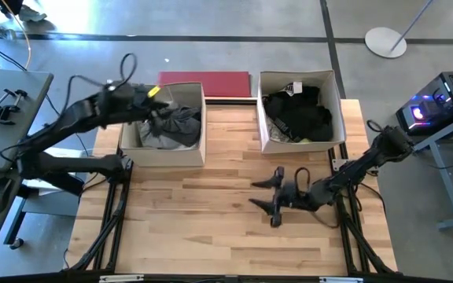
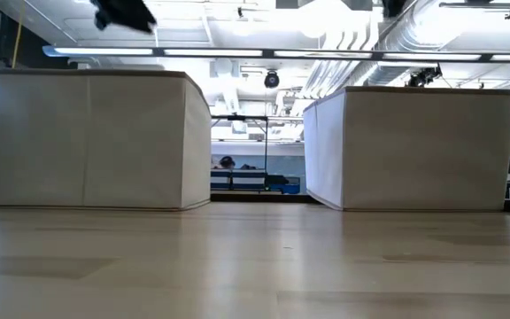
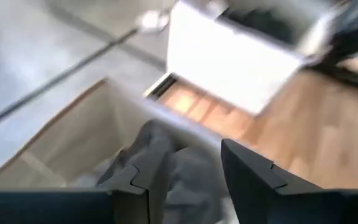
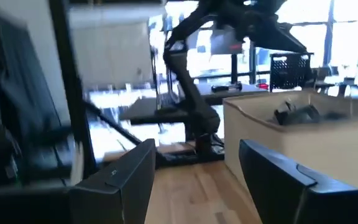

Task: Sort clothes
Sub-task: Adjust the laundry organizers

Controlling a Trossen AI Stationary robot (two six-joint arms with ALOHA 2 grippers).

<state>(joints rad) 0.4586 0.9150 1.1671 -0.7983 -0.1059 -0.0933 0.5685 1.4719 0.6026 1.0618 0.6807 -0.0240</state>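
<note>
Pale wooden slats form the table, which stands on a grey concrete floor, with a grey side desk off its left edge and a computer with glowing lights off its right. Going left to right: the left arm reaches from the table's left side up over the left cardboard box, and the left gripper hangs above the box's opening. Its fingers stand spread with a clear gap between them and hold nothing. Directly below them a heap of grey and dark clothes lies inside that box. Behind the two boxes, at the far edge, a flat red board lies on the table. Further right stands the right cardboard box, packed with black garments and one small white piece near its far side. Nearer the front, right of centre, the right gripper is held high over bare wood, fingers wide apart and empty, pointing left, well apart from both boxes. No loose clothing shows anywhere on the tabletop, and the level view across the wood shows only the two box walls. Judging from this, the sorting looks all but finished, with every visible garment already in a box and the left arm probably just having let go of its load
</note>
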